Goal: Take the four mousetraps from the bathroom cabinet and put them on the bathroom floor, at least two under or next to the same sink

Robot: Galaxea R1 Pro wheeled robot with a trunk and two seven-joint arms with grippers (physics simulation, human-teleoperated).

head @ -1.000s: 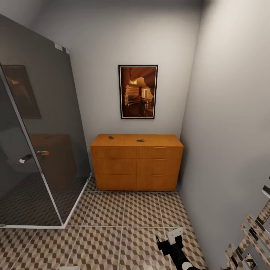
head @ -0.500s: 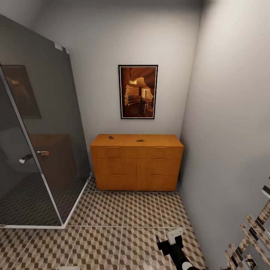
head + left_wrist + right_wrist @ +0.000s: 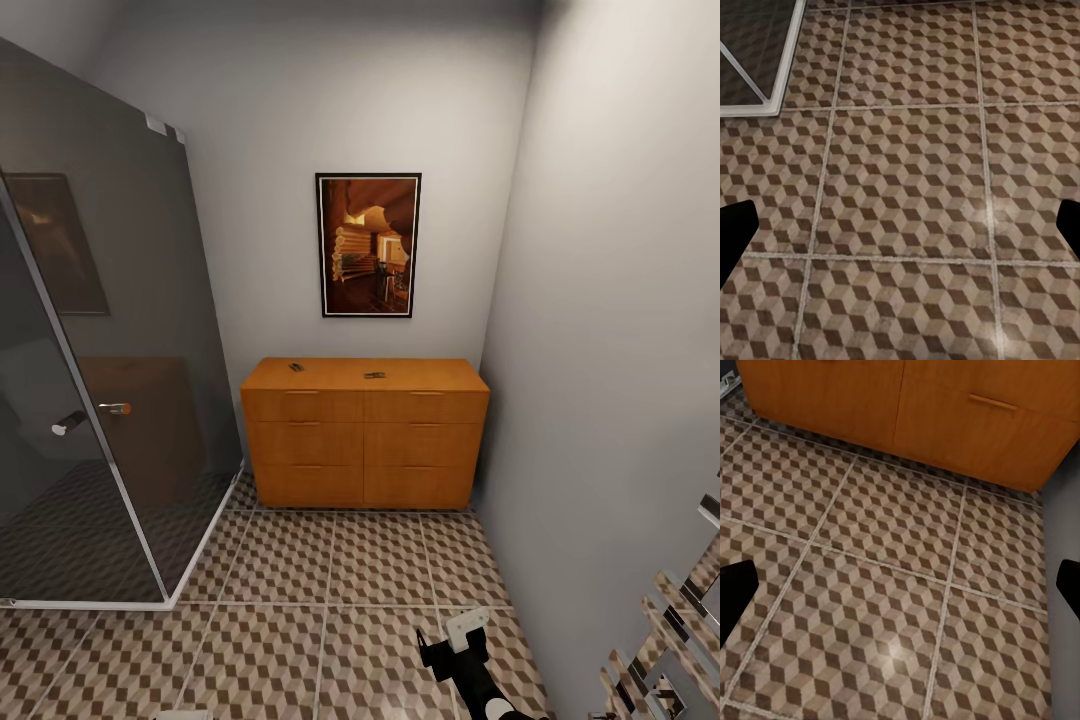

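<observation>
The floor (image 3: 300, 600) is being spread under both grippers. The cabinet (image 3: 365, 440) is being seen against the far wall, well ahead of the right gripper (image 3: 900, 581). Two traps (image 3: 374, 375) are lying on its top. Both the right and left gripper (image 3: 900, 225) are being held wide open, empty.

A home bathroom corner, rendered in simulation.
A smoked-glass shower enclosure (image 3: 90, 350) filled the left of the frame; cube-patterned floor tiles (image 3: 330, 590) ran to an orange-brown cabinet (image 3: 365, 435) at centre, against pale grey walls (image 3: 280, 120), under a framed picture (image 3: 368, 245).
</observation>
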